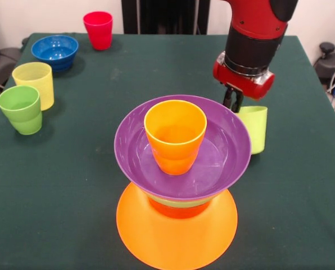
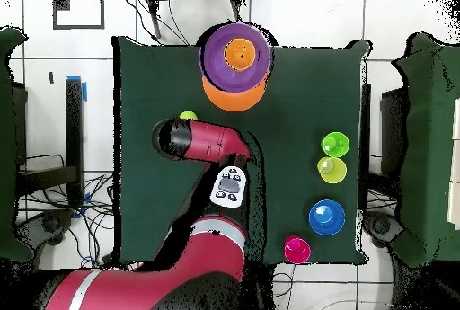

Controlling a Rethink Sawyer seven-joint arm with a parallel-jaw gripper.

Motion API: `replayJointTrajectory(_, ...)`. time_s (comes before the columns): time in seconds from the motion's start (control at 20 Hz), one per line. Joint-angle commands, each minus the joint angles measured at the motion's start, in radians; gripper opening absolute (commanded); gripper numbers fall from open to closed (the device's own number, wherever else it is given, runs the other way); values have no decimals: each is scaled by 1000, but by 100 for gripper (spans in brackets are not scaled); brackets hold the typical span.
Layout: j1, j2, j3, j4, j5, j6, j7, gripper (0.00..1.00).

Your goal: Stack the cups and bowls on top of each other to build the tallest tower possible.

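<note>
Tower partly built: big orange bowl upside down as base, a red-orange bowl and a thin green rim above it, purple bowl upright on those, orange cup standing inside the purple bowl. The tower sits near the table edge in the front view. Gripper is down at the lime cup, just behind and beside the tower; the fingers show above the purple rim, clamped on the cup's rim. Loose pieces, well apart on the other side: green cup, yellow cup, blue bowl, red cup. Judgement: roughly half done; lime cup looks next, four loose pieces after that.
</note>
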State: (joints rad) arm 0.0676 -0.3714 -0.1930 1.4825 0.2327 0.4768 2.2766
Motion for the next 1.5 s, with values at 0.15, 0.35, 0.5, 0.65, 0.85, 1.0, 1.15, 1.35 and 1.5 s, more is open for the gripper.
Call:
replayJointTrajectory(0.15,-12,-13,67,22,21,55,123,0)
replayJointTrajectory(0.35,0,-11,57,-9,24,98,134,0)
replayJointTrajectory(0.5,8,3,59,-24,30,101,146,0)
replayJointTrajectory(0.65,14,2,63,-18,37,111,154,0)
replayJointTrajectory(0.85,20,-9,55,-16,40,136,158,0)
replayJointTrajectory(1.0,26,-18,48,-13,41,147,163,0)
replayJointTrajectory(1.15,29,-40,37,-16,38,190,163,0)
replayJointTrajectory(1.35,25,-93,26,-14,30,270,149,0)
replayJointTrajectory(1.5,4,-124,24,-35,19,335,121,0)
